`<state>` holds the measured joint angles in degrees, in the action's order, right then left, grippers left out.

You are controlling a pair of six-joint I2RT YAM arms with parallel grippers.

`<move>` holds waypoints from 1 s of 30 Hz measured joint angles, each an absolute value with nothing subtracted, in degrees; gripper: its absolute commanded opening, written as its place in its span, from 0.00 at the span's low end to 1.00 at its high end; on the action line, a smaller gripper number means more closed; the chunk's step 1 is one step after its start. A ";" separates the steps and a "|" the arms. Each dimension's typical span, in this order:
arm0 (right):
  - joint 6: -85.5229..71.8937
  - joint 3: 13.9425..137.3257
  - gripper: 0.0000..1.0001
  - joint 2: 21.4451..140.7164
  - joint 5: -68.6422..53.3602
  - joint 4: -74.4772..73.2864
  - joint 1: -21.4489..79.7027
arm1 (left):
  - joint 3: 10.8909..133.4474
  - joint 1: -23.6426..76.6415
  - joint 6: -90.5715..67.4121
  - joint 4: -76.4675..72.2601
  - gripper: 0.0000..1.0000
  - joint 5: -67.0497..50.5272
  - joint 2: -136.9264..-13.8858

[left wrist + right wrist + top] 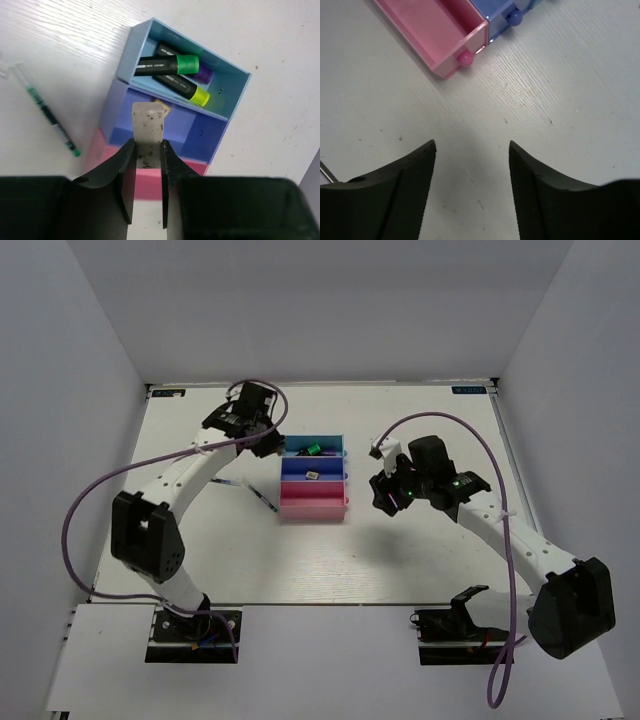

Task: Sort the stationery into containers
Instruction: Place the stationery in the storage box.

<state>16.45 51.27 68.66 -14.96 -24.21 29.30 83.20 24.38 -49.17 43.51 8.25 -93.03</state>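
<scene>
Left of the trays, the thin pen (pixel 50 117) lies loose on the bench (pixel 65 45), not yet sorted. My left jaws grip a grubby white block (pixel 148 122), pointing at the blue tray (pixel 195 135), where a tan cube (pixel 161 105) sits. I should carry the block over that tray's middle before letting go, clear of the teal tray (pixel 230 85) and its three markers. The pink tray (pixel 435 30) shows nothing inside. My right jaws stand open and empty above the bench.

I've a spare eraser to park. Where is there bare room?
Free: table between the pink tray and the arm bases, and under the open right claw. Crowded: the teal tray, packed with markers; a pen lies left of the trays.
</scene>
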 measured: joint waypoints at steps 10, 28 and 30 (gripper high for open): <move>14.28 51.18 0.65 66.67 -13.15 -23.83 25.93 | 90.48 32.03 -56.60 41.85 0.01 8.88 -110.89; 13.65 50.76 0.78 66.19 -13.89 -23.79 22.85 | 93.08 34.79 -56.38 43.97 0.47 11.44 -111.48; 13.76 50.76 0.65 66.19 -14.00 -23.79 22.63 | 93.60 35.40 -55.81 43.79 0.17 11.57 -110.61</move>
